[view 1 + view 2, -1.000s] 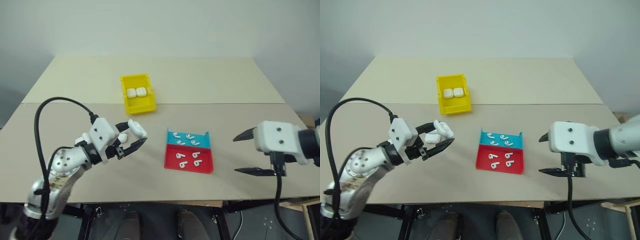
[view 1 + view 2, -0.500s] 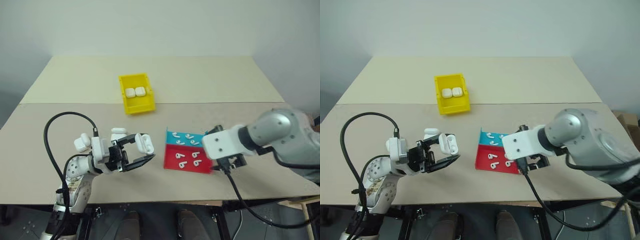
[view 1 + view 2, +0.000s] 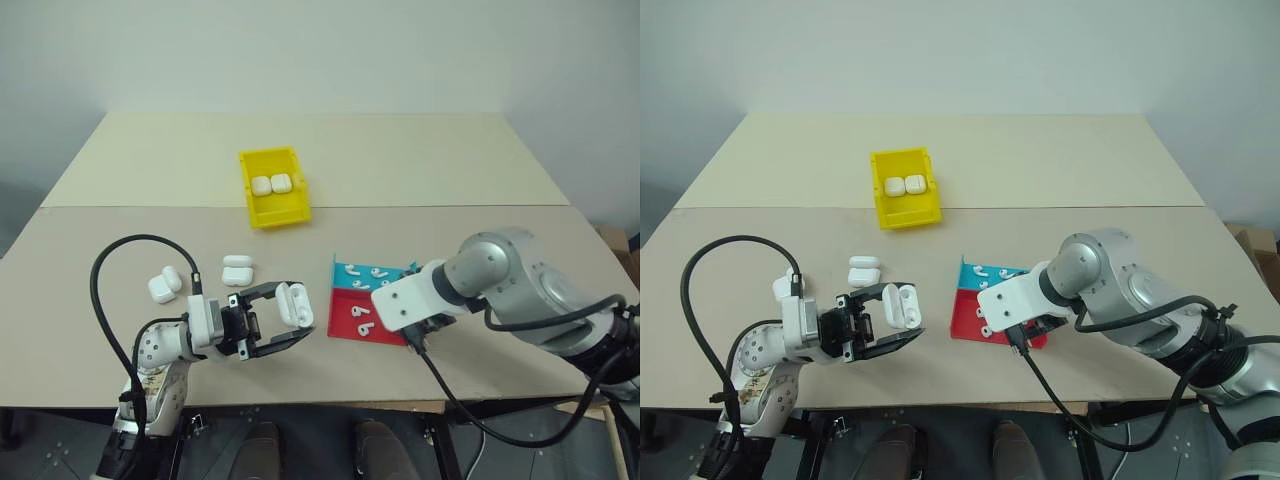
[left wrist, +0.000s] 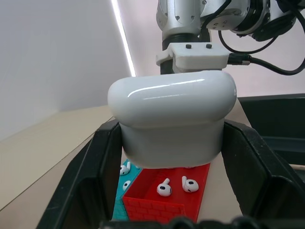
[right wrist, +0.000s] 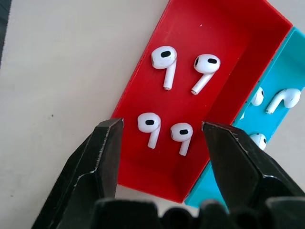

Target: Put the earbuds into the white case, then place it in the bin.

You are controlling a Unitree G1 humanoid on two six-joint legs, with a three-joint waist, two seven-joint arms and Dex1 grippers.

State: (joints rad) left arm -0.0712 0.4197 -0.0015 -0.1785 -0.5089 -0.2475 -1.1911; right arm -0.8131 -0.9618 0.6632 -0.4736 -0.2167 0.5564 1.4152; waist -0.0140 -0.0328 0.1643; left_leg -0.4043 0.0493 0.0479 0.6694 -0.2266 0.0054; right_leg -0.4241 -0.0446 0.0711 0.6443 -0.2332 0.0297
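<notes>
My left gripper [image 3: 297, 316] is shut on a white case [image 3: 293, 303], held above the table left of the tray; in the left wrist view the case [image 4: 171, 114] sits between both fingers. My right gripper [image 5: 162, 129] hangs open, pointing down over the tray's red half [image 5: 143, 167]. Its fingers [image 5: 102, 157] straddle two of the earbuds [image 5: 149, 124] lying there, touching neither. More earbuds [image 5: 283, 98] lie in the teal half. The yellow bin [image 3: 280, 214] stands farther back with two cases [image 3: 272, 184] inside.
Two loose white cases lie on the table left of my left gripper, one farther left. The red and teal tray [image 3: 345, 327] sits near the table's front edge. My left arm's black cable [image 3: 110, 300] loops over the table.
My right arm swung in from the right and came down over the tray, jaws narrowing a little. My left gripper, still holding the case, drew back and turned toward the tray.
</notes>
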